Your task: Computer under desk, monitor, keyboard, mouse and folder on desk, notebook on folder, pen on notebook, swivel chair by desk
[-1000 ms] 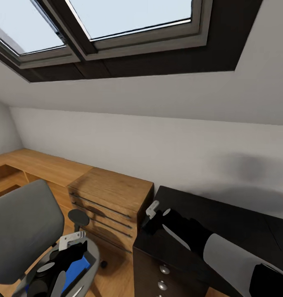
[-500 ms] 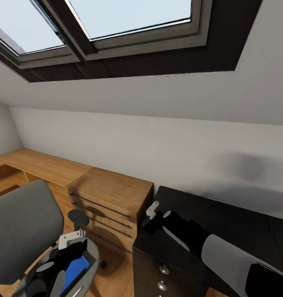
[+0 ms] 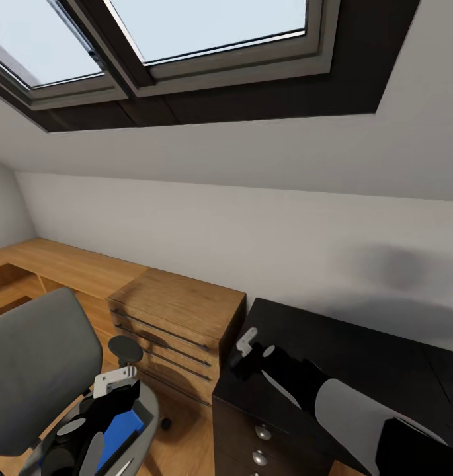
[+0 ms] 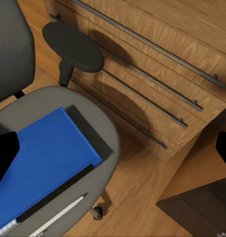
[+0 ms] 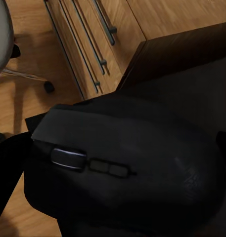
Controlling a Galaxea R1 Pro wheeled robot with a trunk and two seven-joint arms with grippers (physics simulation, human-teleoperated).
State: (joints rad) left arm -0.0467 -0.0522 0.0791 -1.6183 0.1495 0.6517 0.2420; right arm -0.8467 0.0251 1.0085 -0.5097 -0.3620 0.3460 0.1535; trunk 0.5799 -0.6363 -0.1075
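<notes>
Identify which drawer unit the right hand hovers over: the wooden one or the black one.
The black drawer unit under the desk, with round silver knobs; the wooden chest beside it has long bar handles. The right hand holds the mouse.

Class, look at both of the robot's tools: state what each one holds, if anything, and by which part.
The right tool holds the mouse by its sides, above the desk. The left tool holds nothing; it hovers over the folder on the chair.

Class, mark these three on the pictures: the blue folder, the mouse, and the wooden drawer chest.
folder (image 4: 43,158): left wrist view, middle of its blue cover.
mouse (image 5: 127,163): right wrist view, its dark top shell.
wooden drawer chest (image 3: 180,301): head view, its top surface.
</notes>
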